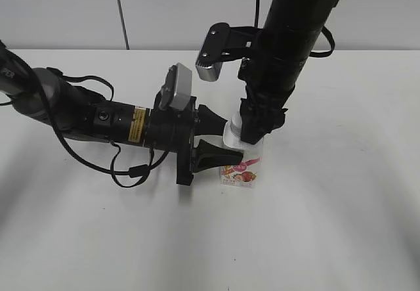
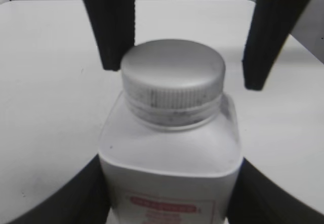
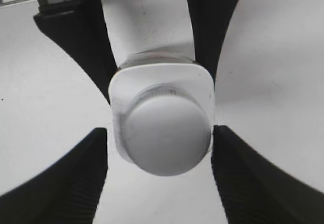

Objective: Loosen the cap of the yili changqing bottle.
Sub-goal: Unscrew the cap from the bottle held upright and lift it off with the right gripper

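The yili changqing bottle (image 1: 241, 173) stands upright on the white table, its pink-red label facing front. My left gripper (image 1: 220, 145) comes in from the left and is shut on the bottle's body. In the left wrist view its fingers (image 2: 167, 188) press both sides of the bottle (image 2: 169, 153). The white ribbed cap (image 2: 173, 67) sits on the neck. My right gripper (image 1: 249, 133) comes down from above. In the right wrist view it (image 3: 159, 173) is open, one finger on each side of the cap (image 3: 167, 138), with a small gap on the left.
The white table (image 1: 328, 225) stretches around the bottle, with a pale wall behind it. Both arms crowd the middle of the table, and the left arm's cables lie on the table at the left (image 1: 131, 173).
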Tool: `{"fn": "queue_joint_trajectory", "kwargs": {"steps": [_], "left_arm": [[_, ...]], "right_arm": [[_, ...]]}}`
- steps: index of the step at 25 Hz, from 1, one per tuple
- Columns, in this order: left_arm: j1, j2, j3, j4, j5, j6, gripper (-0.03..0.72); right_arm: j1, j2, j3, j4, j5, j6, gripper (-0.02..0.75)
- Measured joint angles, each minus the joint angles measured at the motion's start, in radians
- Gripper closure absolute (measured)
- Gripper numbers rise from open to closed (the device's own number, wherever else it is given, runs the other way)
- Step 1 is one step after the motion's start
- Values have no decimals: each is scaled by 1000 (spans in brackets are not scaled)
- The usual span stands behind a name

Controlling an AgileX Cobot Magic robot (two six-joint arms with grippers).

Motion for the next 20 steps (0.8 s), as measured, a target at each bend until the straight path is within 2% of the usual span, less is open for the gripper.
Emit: {"fn": "queue_joint_trajectory", "kwargs": {"steps": [2, 7, 10, 13, 18, 20], "left_arm": [[0, 0, 0, -2, 1, -2, 291], [0, 0, 0, -2, 2, -2, 291], [0, 0, 0, -3, 2, -2, 291], [0, 0, 0, -3, 2, -2, 291], [0, 0, 0, -4, 2, -2, 291], [0, 0, 0, -4, 2, -2, 291]], "right_arm": [[0, -14, 0, -1, 1, 0, 195], [0, -76, 0, 23, 19, 2, 180], [0, -98, 0, 80, 26, 97, 181], [0, -101, 0, 95, 26, 320, 181], [0, -101, 0, 35, -5, 898, 181], [0, -101, 0, 27, -28, 1006, 181]]}}
